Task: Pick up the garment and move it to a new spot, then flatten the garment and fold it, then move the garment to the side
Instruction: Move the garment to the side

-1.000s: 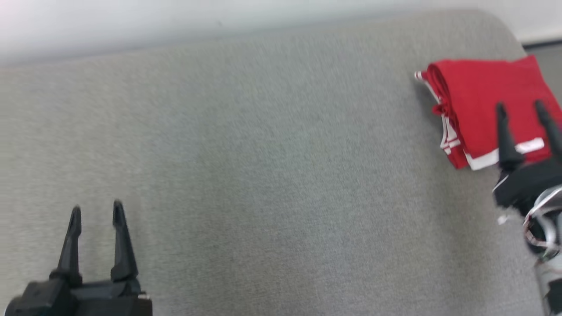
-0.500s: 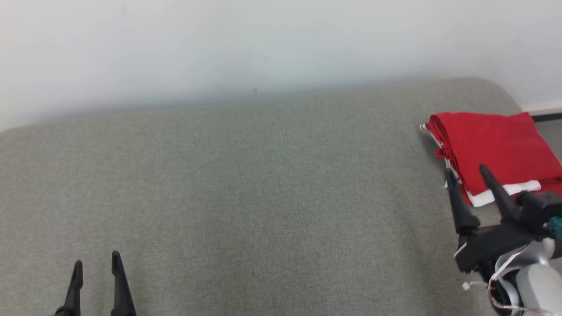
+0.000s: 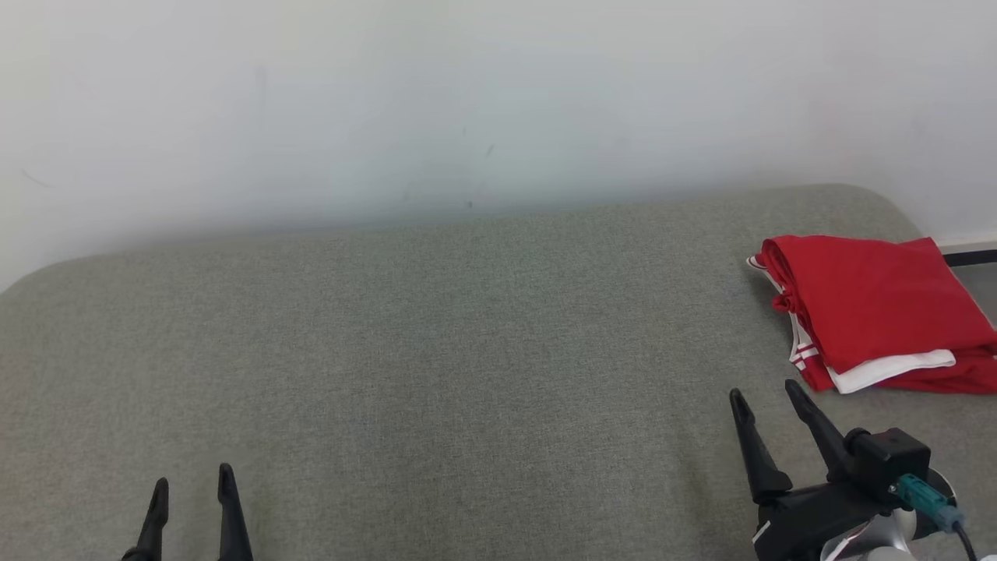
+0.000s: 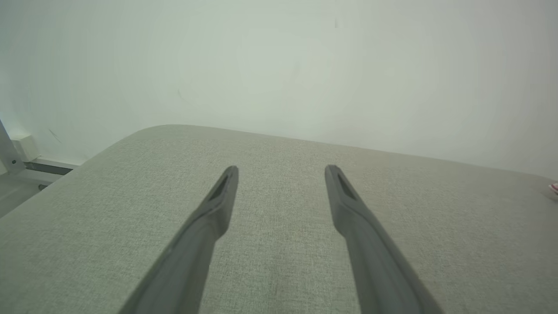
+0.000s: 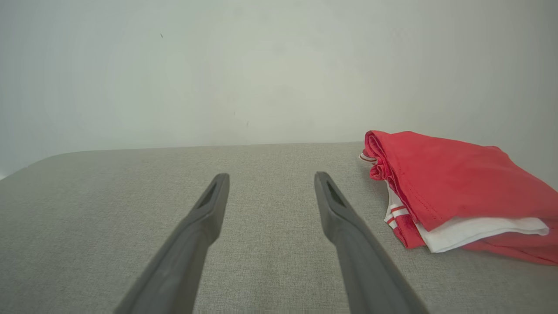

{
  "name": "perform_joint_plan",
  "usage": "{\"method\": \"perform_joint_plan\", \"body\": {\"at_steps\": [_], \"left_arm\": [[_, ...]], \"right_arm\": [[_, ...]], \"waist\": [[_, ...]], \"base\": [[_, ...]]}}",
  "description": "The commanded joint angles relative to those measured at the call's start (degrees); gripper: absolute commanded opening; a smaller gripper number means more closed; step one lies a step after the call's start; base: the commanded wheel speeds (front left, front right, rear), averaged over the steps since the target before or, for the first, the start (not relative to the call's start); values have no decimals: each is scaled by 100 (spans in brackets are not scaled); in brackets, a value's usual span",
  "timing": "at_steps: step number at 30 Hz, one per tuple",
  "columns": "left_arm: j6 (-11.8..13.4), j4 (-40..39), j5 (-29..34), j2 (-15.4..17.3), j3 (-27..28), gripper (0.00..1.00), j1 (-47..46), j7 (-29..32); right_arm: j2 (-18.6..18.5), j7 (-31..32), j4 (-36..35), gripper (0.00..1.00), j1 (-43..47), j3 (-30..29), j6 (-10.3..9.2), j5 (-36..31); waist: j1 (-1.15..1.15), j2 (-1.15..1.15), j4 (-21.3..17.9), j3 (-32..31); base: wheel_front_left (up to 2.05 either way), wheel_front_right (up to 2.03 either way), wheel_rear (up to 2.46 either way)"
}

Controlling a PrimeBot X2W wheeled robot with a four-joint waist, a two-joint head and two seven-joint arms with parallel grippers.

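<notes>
Near garment (image 3: 864,304): right hand (image 3: 762,389), fingers apart, empty, now drawn back off it.
Far left of garment: left hand (image 3: 193,475), apart, empty.
Garment: folded, lying free on grey fabric-covered surface (image 3: 467,351).
Meaning: task likely finished.

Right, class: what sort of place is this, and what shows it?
Probably a plain indoor test room: a grey fabric-covered surface against a bare white wall, with a folded red garment on it.

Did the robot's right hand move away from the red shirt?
Yes. The right gripper was over the near edge of the red garment; now it sits clear of it, nearer the robot and leftward, jaws open.
</notes>
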Motion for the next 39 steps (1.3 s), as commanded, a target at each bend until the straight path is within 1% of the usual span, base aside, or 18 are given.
{"method": "perform_joint_plan", "body": {"at_steps": [1, 11, 19, 25, 39], "left_arm": [[-14, 50, 52, -9, -9, 100, -90, -14], [-59, 180, 170, -8, -87, 100, -191, -14], [-193, 277, 383, -9, -177, 100, -114, -14], [-194, 448, 342, -8, -152, 100, -92, -14], [-173, 511, 287, -9, -60, 100, -130, -14]], "right_arm": [[84, -62, 65, 100, 56, 25, -17, -82], [283, -254, 462, 100, -11, -4, -17, -238], [316, -350, 708, 100, -11, 8, -17, -218], [337, -371, 815, 100, -3, 35, -17, -193], [340, -408, 942, 100, -89, 142, -17, -133]], "waist": [[1, 0, -39, -14], [1, 0, -104, -7], [1, 0, -71, -24], [1, 0, -61, -63], [1, 0, -67, -61]], "base": [[0, 0, 0], [0, 0, 0], [0, 0, 0], [0, 0, 0], [0, 0, 0]]}}
